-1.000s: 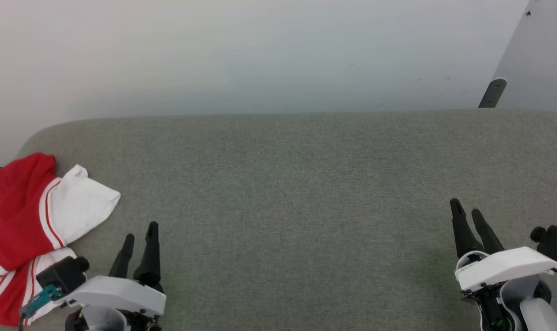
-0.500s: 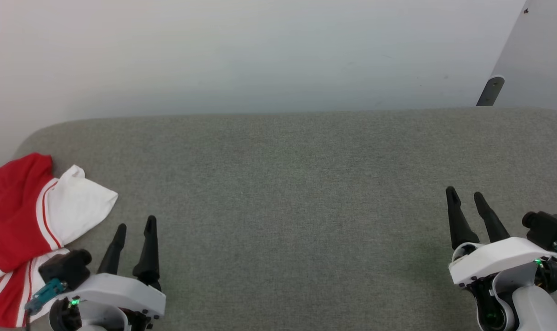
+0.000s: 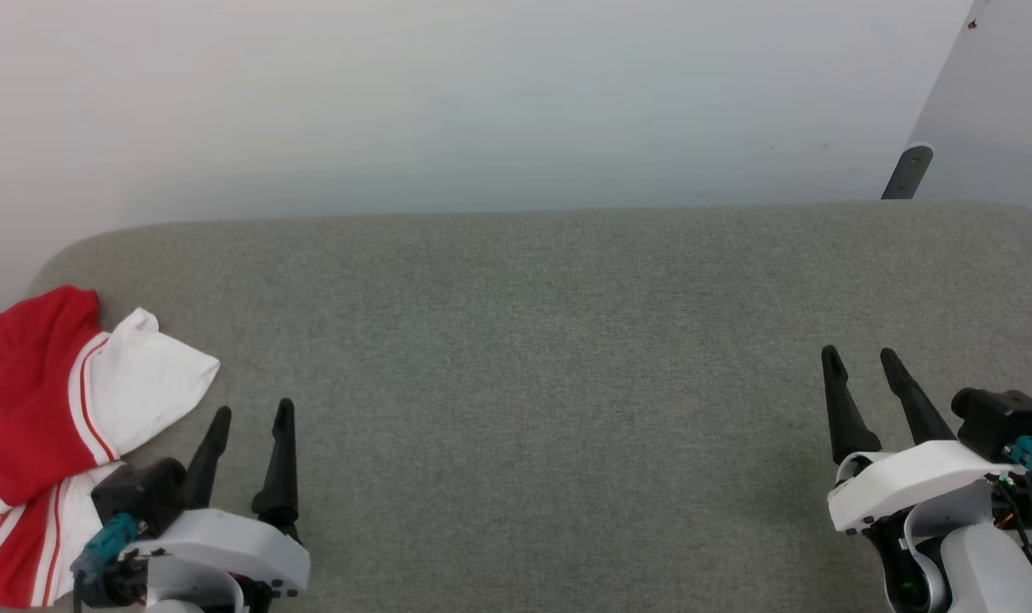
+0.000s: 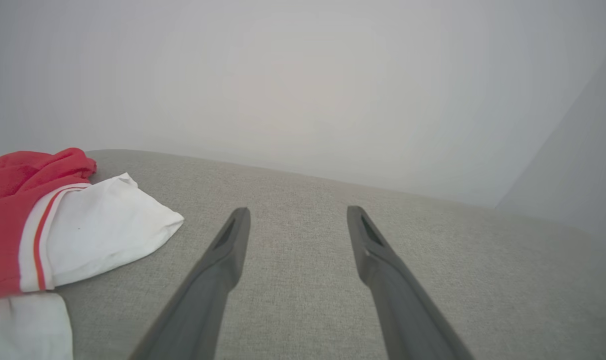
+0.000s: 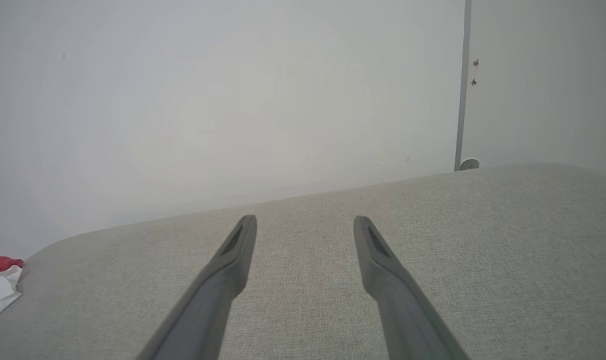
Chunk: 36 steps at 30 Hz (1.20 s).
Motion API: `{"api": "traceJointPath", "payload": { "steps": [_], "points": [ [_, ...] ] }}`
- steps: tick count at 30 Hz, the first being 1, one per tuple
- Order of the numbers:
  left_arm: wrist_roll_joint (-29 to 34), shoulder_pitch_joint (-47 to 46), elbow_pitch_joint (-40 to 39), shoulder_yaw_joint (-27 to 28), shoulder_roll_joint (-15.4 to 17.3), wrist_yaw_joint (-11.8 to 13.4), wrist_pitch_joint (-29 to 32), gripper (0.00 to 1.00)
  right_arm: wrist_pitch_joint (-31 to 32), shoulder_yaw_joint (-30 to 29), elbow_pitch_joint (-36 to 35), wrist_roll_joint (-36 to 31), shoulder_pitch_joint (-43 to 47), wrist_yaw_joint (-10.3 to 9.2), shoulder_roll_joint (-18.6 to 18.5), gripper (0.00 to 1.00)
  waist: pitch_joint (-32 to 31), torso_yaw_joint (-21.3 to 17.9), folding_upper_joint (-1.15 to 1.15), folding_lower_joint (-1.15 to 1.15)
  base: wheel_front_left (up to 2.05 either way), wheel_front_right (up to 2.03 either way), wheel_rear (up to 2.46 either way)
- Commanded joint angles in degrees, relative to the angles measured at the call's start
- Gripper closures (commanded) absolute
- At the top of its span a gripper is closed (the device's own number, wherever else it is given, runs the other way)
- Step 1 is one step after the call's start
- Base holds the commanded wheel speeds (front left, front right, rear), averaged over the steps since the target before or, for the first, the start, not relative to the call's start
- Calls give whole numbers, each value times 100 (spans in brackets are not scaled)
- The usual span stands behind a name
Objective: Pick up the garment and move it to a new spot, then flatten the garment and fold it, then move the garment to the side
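Garment (image 3: 31, 400) bunched at counter (image 3: 524, 383) 9 o'clock edge, just beside left claw (image 3: 252, 409). Both claws wide, empty; right claw (image 3: 859, 352) well apart. Likely risk: grasp catches one layer, cloth slides off edge.

Grey fabric surface (image 3: 567, 340) before a pale wall (image 3: 482, 102)
The surface is woven, with a rounded left corner; even light is spread over the wall. At the right a grey panel (image 3: 1001, 128) is seen, a dark bracket (image 3: 903, 173) at its foot.
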Motion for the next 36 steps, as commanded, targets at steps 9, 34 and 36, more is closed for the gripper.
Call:
{"api": "traceJointPath", "payload": {
  "steps": [9,34,36],
  "points": [
    [562,-119,-11,1,105,-11,-162,0,-163,-88,-57,-504,-177,24,-3,0,32,6,0,0,0,0,0],
    [1392,-178,371,299,15,-143,-436,0,-439,-370,93,-1373,-196,26,77,0,-4,32,0,0,0,0,0],
    [1479,-160,408,312,20,-157,-463,0,-462,-363,120,-1430,-200,27,83,0,-15,26,0,0,0,0,0]
  ]
}}
